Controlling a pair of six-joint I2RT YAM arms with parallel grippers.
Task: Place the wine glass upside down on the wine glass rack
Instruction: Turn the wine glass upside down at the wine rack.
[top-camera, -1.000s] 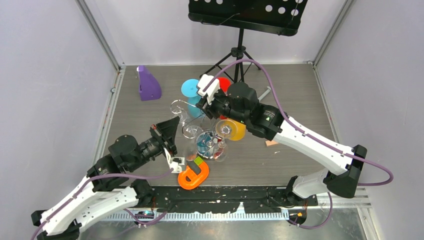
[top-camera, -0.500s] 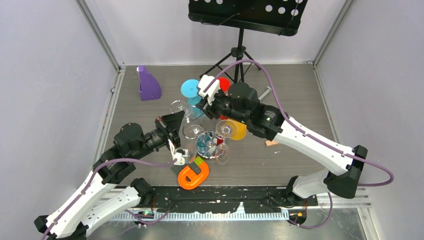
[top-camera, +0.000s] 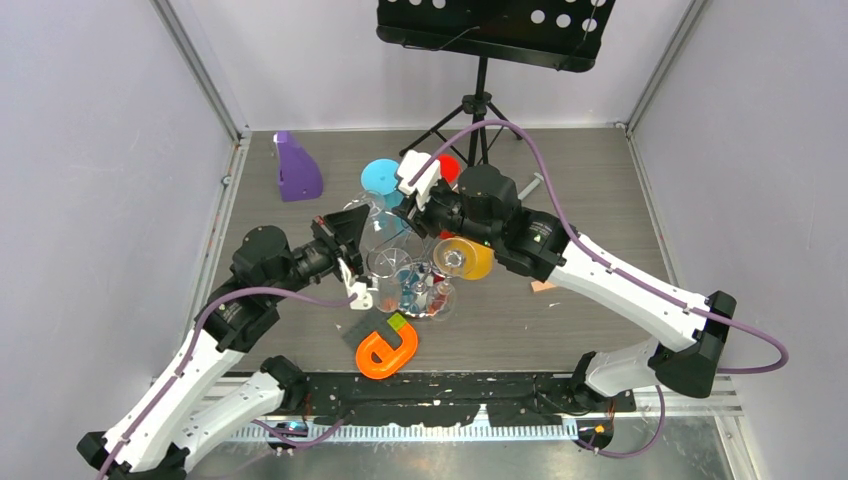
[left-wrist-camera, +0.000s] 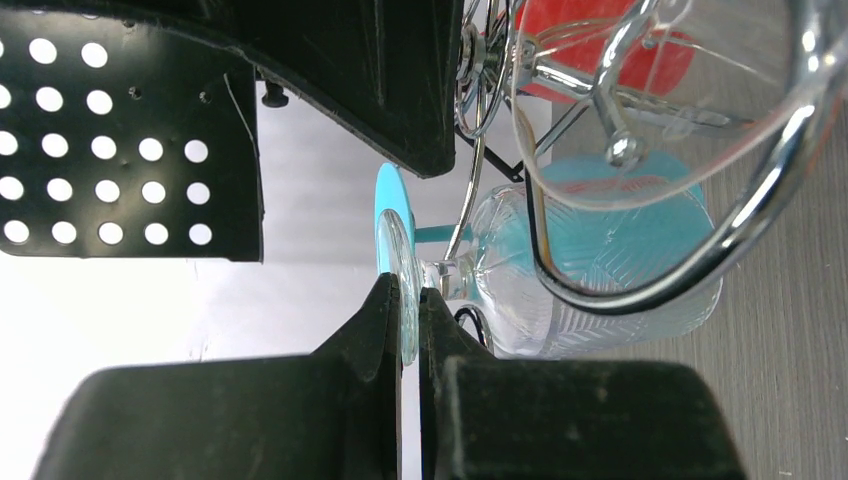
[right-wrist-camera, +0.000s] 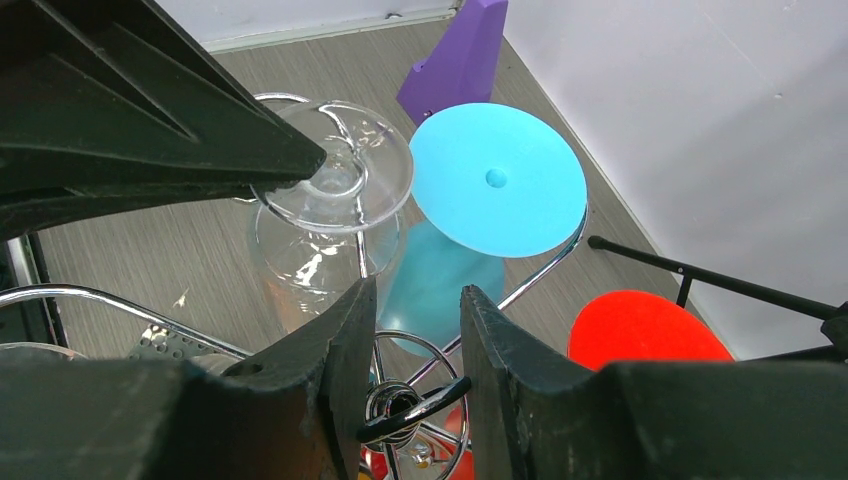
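Clamps left jaws almost flat together on the clear foot of the wine glass (left-wrist-camera: 505, 300), foot up and bowl down, at mid-frame in the top view, among the curled arms of the wine glass rack (top-camera: 418, 292) on the surface. Keeps right jaws partly spread, pinching the rack's chrome top hub. Shows a cyan glass (right-wrist-camera: 497, 178) inverted just beside, upper centre of the right wrist view.

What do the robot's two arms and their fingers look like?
The left arm and right arm match: white shells on the long parts and chunky black round joints. A purple cable loops along each one. The fingers are black and wedge-shaped, with a small white piece beside them.
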